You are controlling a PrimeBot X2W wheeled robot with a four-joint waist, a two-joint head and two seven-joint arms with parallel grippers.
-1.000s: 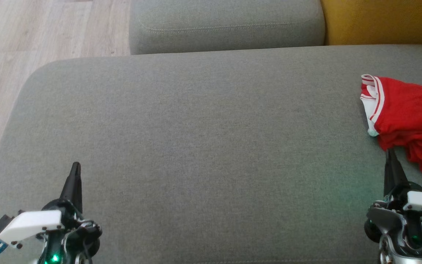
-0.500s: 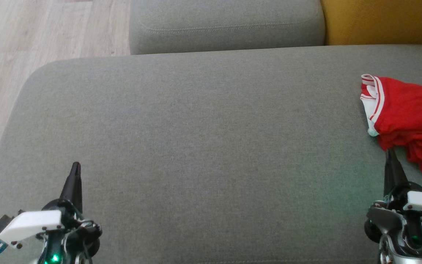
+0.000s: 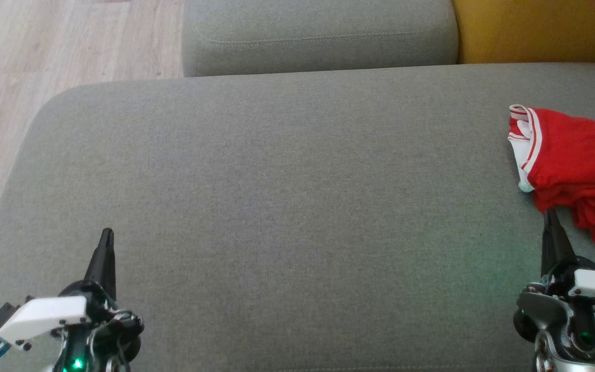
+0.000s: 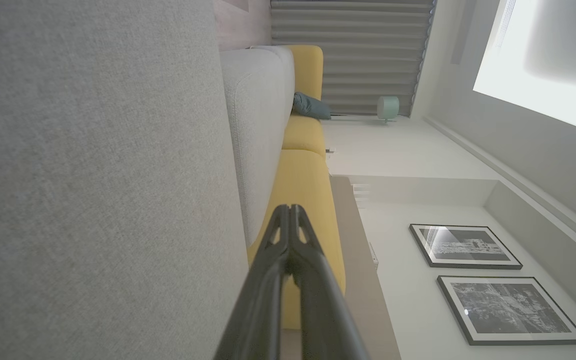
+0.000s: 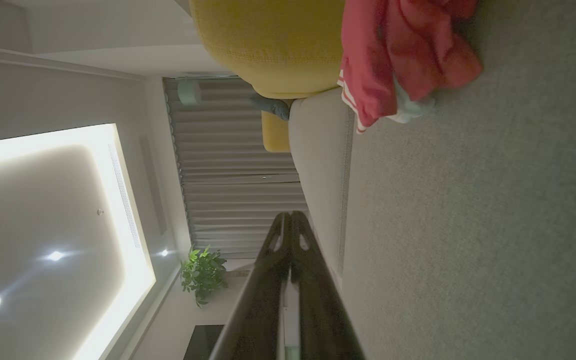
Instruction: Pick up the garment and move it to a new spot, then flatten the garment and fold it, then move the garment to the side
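Locate garment (image 3: 576, 160) bunched at far right of seat cushion (image 3: 277, 181). Note left gripper (image 3: 106, 232) and right gripper (image 3: 549, 213) fully closed, holding nothing, right tip at garment's near edge. Read as awaiting pickup or already set aside; confirm folds before acting

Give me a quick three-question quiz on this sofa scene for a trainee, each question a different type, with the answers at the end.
1. True or false: the red garment lies crumpled at the right end of the grey cushion.
2. The right gripper is: A) shut on the garment, B) shut and holding nothing, C) wide open.
3. Which is nearer the garment, the left gripper or the right?

Key: 1 true. 2 B. 3 the right gripper.
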